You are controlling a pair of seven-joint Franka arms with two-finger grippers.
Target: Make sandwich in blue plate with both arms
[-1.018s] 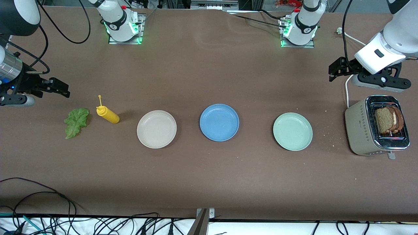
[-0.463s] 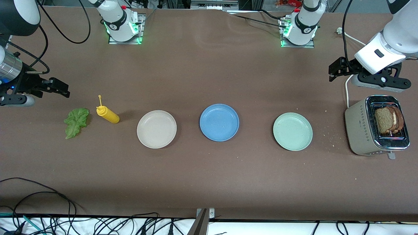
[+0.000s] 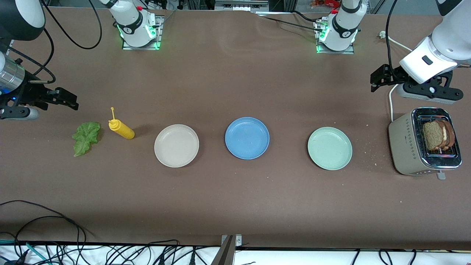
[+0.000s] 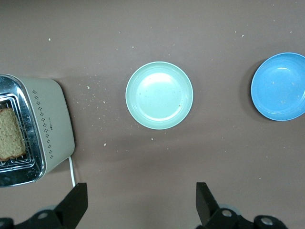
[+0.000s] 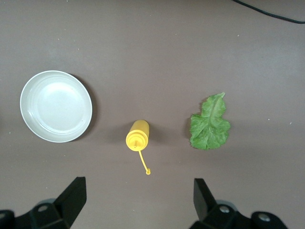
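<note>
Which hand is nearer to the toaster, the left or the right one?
The left hand: it hangs open beside the toaster, at the left arm's end of the table. The right hand, also open, is at the other end, above the lettuce leaf.

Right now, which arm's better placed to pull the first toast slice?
Left. Its open hand hangs by the toaster holding the bread. The right hand, also open, is up near the lettuce.
</note>
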